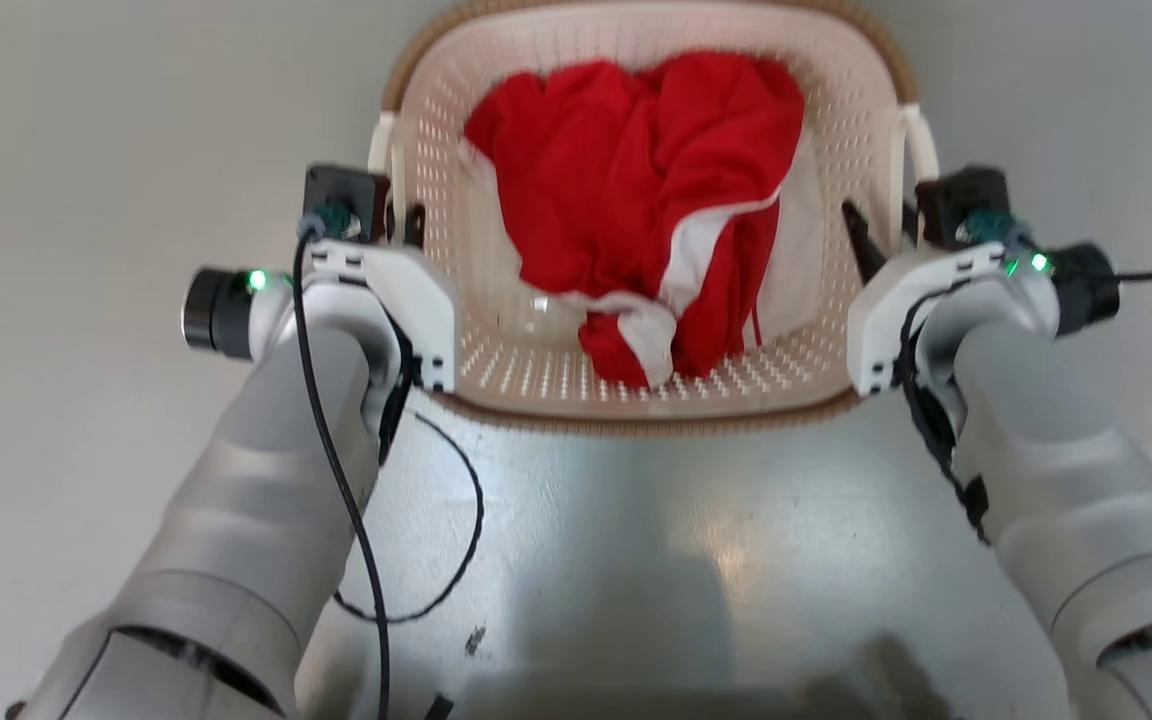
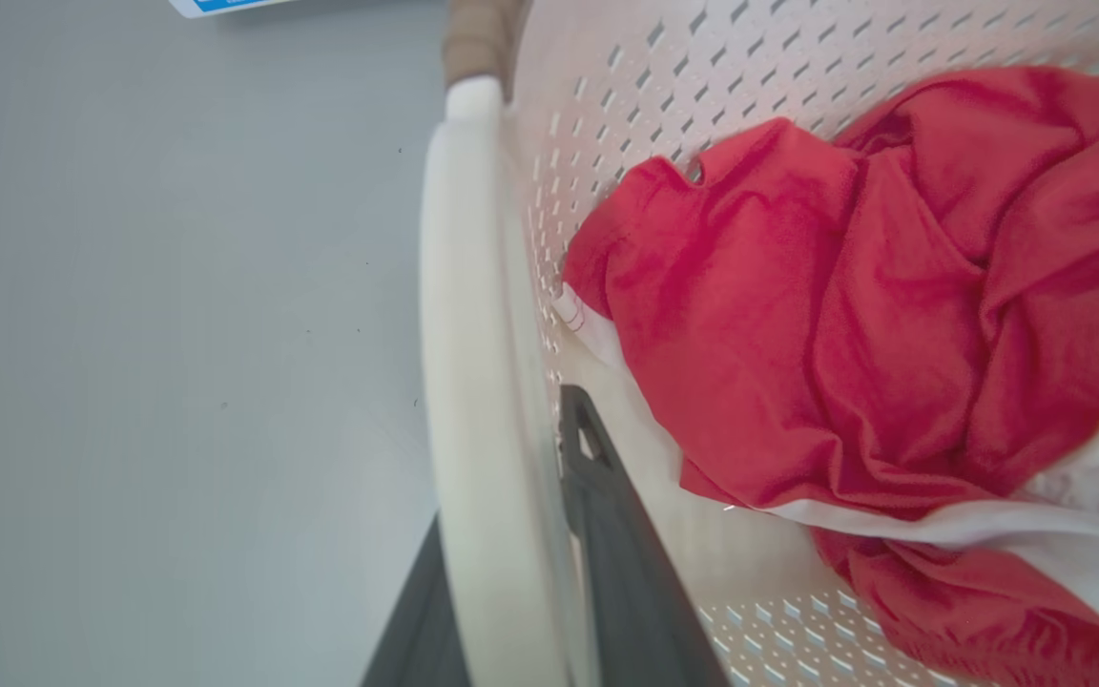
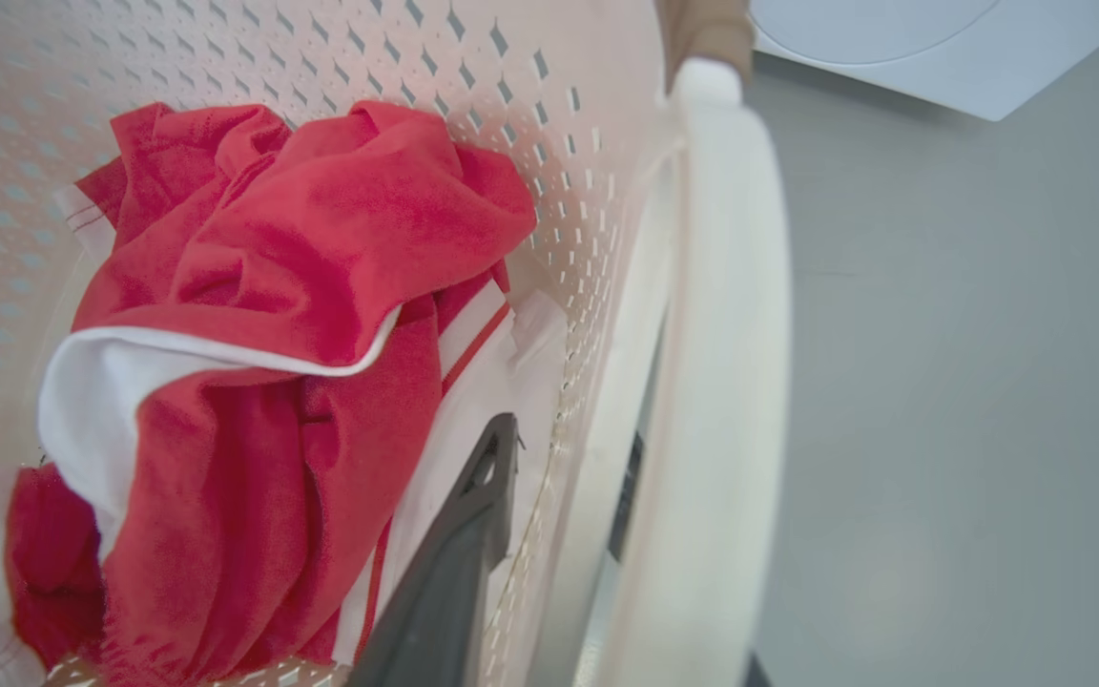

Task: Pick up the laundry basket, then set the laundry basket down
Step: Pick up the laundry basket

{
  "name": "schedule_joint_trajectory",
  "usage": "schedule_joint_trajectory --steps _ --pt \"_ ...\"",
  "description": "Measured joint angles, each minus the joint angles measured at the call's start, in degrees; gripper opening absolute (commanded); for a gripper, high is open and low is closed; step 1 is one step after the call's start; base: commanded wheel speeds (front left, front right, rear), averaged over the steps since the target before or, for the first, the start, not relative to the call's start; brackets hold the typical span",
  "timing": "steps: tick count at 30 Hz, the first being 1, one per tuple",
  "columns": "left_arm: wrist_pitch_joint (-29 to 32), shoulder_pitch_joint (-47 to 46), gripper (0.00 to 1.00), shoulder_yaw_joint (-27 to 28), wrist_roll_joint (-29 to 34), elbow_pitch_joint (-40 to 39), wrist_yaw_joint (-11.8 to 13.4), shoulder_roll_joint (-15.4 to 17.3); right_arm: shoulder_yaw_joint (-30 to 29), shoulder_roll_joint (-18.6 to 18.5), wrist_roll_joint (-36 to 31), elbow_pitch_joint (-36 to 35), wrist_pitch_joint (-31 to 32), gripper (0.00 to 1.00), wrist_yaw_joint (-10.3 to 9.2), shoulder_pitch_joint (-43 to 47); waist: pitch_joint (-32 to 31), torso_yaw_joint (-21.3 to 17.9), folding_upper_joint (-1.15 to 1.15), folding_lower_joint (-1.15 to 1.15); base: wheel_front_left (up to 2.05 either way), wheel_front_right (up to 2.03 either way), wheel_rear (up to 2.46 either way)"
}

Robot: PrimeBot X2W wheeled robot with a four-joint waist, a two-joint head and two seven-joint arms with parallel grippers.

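Cream-white perforated plastic laundry basket [image 1: 536,370], brown woven-look rim: far edge cut off at the head view's top; floor mostly hidden under crumpled red-and-white cloth garment [image 1: 636,200]. Outer dark finger of left gripper [image 2: 511,448] and of right gripper [image 3: 569,458]: largely behind white plastic loop handles [image 2: 473,334]. White-and-blue item [image 2: 225,5] and white flat panel [image 3: 941,57]: cropped, unidentifiable.

Matt perforated plastic laundry basket [image 1: 526,365]; soft red cloth [image 1: 636,170].

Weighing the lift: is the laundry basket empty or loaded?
Loaded: crumpled red-and-white clothing lies inside the laundry basket.
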Motion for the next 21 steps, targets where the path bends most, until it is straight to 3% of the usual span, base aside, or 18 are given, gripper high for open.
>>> schedule_joint_trajectory --steps 10,21 --pt "0.8 9.9 0.00 -1.7 -2.6 0.3 0.0 0.1 9.9 0.3 11.0 -2.3 5.9 0.00 0.01 10.9 -10.7 -0.9 0.00 0.00 0.00 0.00 0.00" --pt "4.2 26.6 0.00 -3.5 -8.6 -0.1 0.0 0.3 19.8 0.5 19.3 -4.6 11.7 0.00 0.01 24.5 -26.9 -2.3 0.00 0.00 0.00 0.00 0.00"
